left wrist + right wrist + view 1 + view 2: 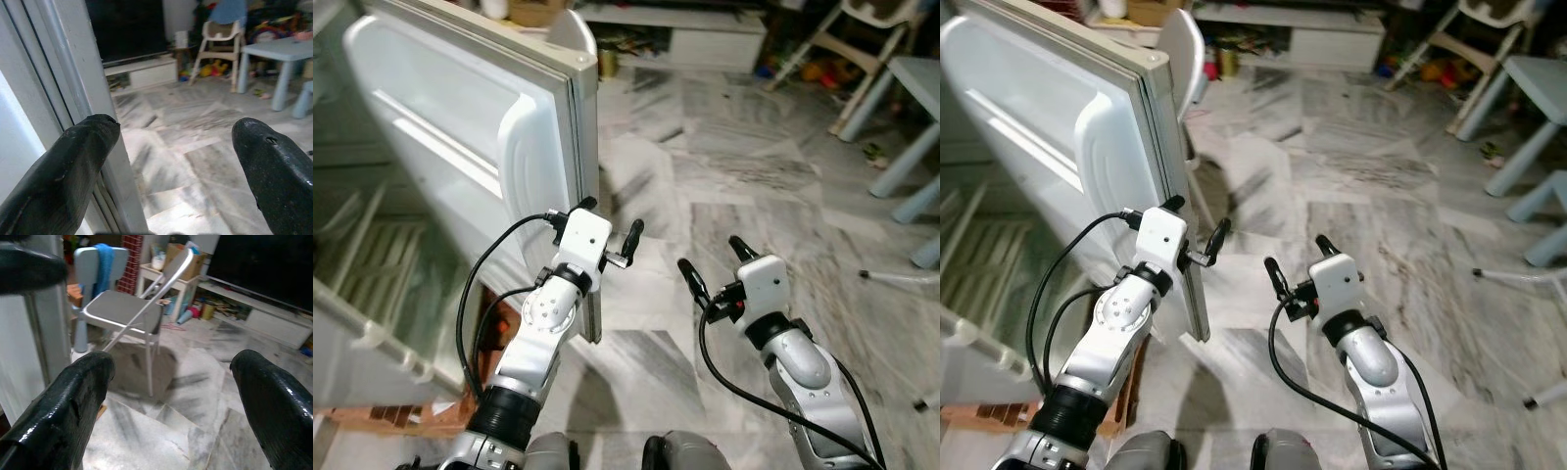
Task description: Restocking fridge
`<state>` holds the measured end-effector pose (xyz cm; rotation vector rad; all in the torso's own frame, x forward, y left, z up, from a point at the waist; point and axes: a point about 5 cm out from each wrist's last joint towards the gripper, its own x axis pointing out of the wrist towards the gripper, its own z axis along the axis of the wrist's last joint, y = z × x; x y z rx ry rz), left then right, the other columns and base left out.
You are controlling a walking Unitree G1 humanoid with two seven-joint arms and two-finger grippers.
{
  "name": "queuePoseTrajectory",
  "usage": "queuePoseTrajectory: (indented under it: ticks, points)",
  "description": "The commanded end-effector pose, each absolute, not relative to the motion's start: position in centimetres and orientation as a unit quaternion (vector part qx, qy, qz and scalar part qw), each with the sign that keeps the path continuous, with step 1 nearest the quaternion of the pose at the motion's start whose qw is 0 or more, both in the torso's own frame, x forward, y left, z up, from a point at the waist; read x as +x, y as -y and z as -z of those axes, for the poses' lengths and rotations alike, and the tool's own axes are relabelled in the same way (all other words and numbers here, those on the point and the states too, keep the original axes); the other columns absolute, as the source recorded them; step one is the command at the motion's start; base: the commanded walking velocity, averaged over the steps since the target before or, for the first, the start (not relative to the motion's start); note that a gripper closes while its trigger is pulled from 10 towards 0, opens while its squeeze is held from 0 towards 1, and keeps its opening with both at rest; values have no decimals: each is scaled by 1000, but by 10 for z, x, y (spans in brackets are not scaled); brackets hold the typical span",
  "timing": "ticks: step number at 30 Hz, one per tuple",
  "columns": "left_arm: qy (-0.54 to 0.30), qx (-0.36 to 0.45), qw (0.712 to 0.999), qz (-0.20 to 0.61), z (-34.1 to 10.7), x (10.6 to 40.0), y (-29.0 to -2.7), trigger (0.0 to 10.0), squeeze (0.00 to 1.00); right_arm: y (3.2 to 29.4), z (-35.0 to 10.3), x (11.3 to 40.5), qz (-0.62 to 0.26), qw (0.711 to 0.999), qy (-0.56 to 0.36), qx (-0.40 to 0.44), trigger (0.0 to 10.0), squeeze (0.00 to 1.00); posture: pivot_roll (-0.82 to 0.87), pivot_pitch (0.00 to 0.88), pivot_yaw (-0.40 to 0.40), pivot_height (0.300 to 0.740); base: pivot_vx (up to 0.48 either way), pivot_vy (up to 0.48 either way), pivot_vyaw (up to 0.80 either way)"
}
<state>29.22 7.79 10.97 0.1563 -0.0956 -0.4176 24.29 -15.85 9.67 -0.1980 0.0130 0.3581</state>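
Here grey marble floor (pixel 744 186) spreads past the open fridge door (pixel 480 147), both tools, left (pixel 610 231) and right (pixel 710 262), spread wide and empty.

Just beside the left gripper (pixel 610 231), with matt black fingers, stands the smooth, glossy white plastic fridge door (pixel 460 147); beyond both grippers spreads polished grey-veined marble floor (pixel 754 186).

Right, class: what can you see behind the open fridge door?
Behind the fridge door stands a grey folding chair, with a cardboard box further back. The door covers most of the chair in the head views, and whatever lies on the floor behind it.
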Motion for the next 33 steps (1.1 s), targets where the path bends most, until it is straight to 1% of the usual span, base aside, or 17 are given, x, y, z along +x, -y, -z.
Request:
queuePoseTrajectory:
  ticks: [1, 2, 8, 12, 15, 17, 19, 20, 22, 23, 25, 28, 29, 30, 31, 33]
  points:
    - [16, 83, 985, 147, -100, 296, -106, 10000, 0, 165, -95, 243, -169, 980, -12, -106, 10000, 0, 36, 79, -28, 740, 0, 0, 675]
    - [9, 87, 987, 133, -99, 296, -109, 10000, 0, 165, -95, 244, -167, 980, -12, -109, 10000, 0, 38, 78, -29, 740, 0, 0, 650]
    - [1, 87, 988, 128, -102, 304, -113, 10000, 0, 165, -94, 245, -168, 979, -11, -111, 10000, 0, 31, 74, -28, 740, 0, 0, 597]
    - [5, 80, 987, 137, -107, 314, -107, 10000, 0, 166, -92, 244, -165, 980, -13, -111, 10000, 0, 27, 73, -25, 740, 0, 0, 478]
    - [14, 76, 983, 164, -113, 322, -90, 10000, 0, 166, -91, 244, -162, 981, -14, -108, 10000, 0, 27, 73, -22, 740, 0, 0, 0]
    - [23, 69, 979, 192, -120, 325, -71, 10000, 0, 166, -90, 244, -160, 981, -16, -106, 10000, 0, 26, 74, -20, 740, 0, 0, 0]
    - [23, 69, 979, 192, -120, 325, -71, 10000, 0, 166, -90, 244, -160, 981, -16, -106, 10000, 0, 26, 74, -20, 740, 0, 0, 0]
    - [37, 64, 971, 225, -127, 325, -52, 10000, 0, 166, -89, 243, -158, 982, -18, -106, 10000, 0, 22, 73, -18, 740, 0, 0, 0]
    - [54, 62, 963, 255, -134, 321, -35, 10000, 0, 166, -87, 243, -156, 982, -20, -104, 10000, 0, 19, 72, -15, 740, 0, 0, 0]
    - [58, 61, 961, 262, -136, 320, -30, 10000, 0, 166, -87, 243, -155, 982, -20, -104, 10000, 0, 19, 72, -15, 740, 0, 0, 0]
    - [47, 30, 955, 291, -134, 313, -19, 10000, 0, 167, -86, 243, -153, 983, -22, -103, 10000, 0, 21, 75, -12, 740, 0, 0, 0]
    - [40, 9, 948, 314, -134, 307, -11, 10000, 0, 167, -85, 243, -152, 983, -24, -101, 10000, 0, 27, 78, -14, 740, 0, 0, 0]
    - [45, 6, 942, 333, -136, 304, -4, 10000, 0, 167, -84, 242, -151, 983, -25, -100, 10000, 0, 33, 79, -14, 740, 0, 0, 0]
    - [45, 6, 942, 333, -136, 304, -4, 10000, 0, 167, -84, 242, -151, 983, -25, -100, 10000, 0, 33, 79, -14, 740, 0, 0, 0]
    - [53, 5, 933, 355, -139, 300, 4, 10000, 0, 166, -83, 242, -152, 983, -26, -100, 10000, 0, 32, 79, -15, 740, 0, 0, 0]
    - [80, 9, 928, 365, -149, 300, 12, 10000, 0, 165, -82, 242, -155, 982, -27, -100, 10000, 0, 27, 79, -14, 740, 0, 0, 0]
